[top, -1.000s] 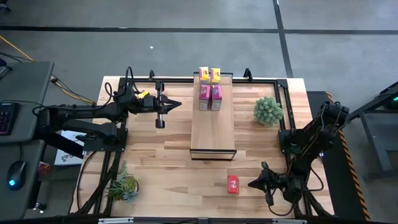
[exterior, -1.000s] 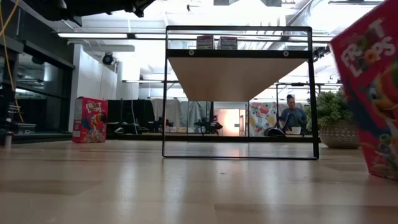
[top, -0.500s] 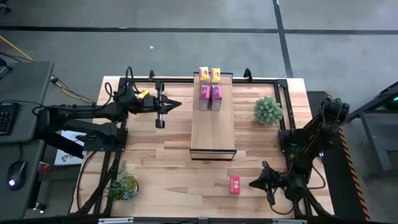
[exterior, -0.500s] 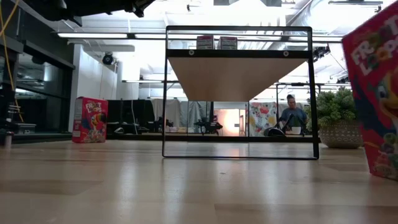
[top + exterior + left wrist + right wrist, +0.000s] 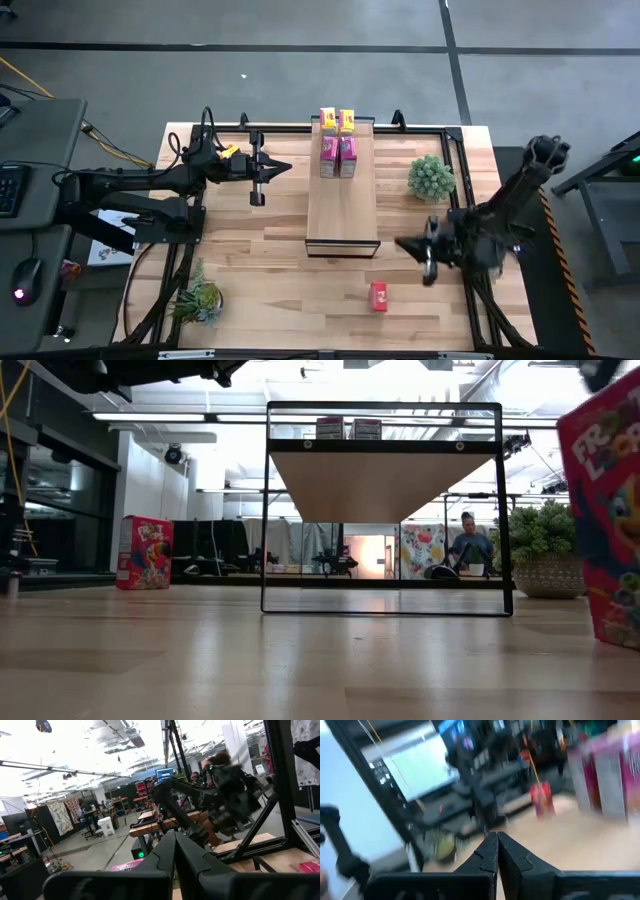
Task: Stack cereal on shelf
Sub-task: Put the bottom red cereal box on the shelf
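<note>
Your shelf carries two yellow boxes and two pink boxes at its far end. One red box stands on the table near your right gripper, clenched and empty. Your left gripper, also clenched, hangs beside the shelf.

You can read "FROOT LOOPS", cut off by the frame edge, on the red cereal box standing on the table near the right gripper. The far red box carries lettering too small to read.
</note>
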Motion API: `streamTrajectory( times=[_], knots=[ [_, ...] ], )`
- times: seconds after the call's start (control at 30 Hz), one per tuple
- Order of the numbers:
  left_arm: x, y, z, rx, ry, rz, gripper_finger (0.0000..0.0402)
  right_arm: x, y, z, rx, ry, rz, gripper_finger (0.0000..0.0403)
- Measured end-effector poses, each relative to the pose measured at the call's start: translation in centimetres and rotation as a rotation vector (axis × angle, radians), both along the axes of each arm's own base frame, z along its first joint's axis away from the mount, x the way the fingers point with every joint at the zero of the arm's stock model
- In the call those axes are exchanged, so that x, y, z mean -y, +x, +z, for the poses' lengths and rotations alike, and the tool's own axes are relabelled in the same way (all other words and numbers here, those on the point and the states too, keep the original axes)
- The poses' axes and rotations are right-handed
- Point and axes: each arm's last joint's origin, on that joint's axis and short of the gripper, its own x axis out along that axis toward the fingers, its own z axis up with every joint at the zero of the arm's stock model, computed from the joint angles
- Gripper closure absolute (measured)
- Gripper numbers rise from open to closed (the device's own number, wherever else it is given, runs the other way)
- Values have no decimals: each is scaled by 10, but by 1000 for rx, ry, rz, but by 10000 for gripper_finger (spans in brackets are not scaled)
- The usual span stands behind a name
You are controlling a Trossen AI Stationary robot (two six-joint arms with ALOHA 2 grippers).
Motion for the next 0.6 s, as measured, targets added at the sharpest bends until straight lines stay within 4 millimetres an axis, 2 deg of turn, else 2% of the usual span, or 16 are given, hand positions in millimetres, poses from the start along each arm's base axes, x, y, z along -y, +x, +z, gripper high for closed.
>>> streamTrajectory(
  times=[0.17, 0.27, 0.43, 0.6],
  knots=[
    [0, 0, 0, -1, -1, 0, 402, 28, 26, 26, 175, -125, 16, 397],
    [0, 0, -1, -8, -2, 0, 402, 40, 33, 33, 178, -148, -33, 367],
    [0, 0, -1, -13, -4, 0, 402, 39, 42, 68, 103, -165, -37, 260],
    [0, 0, -1, -11, -3, 0, 401, 29, 57, 122, -94, -185, 0, 150]
  ],
)
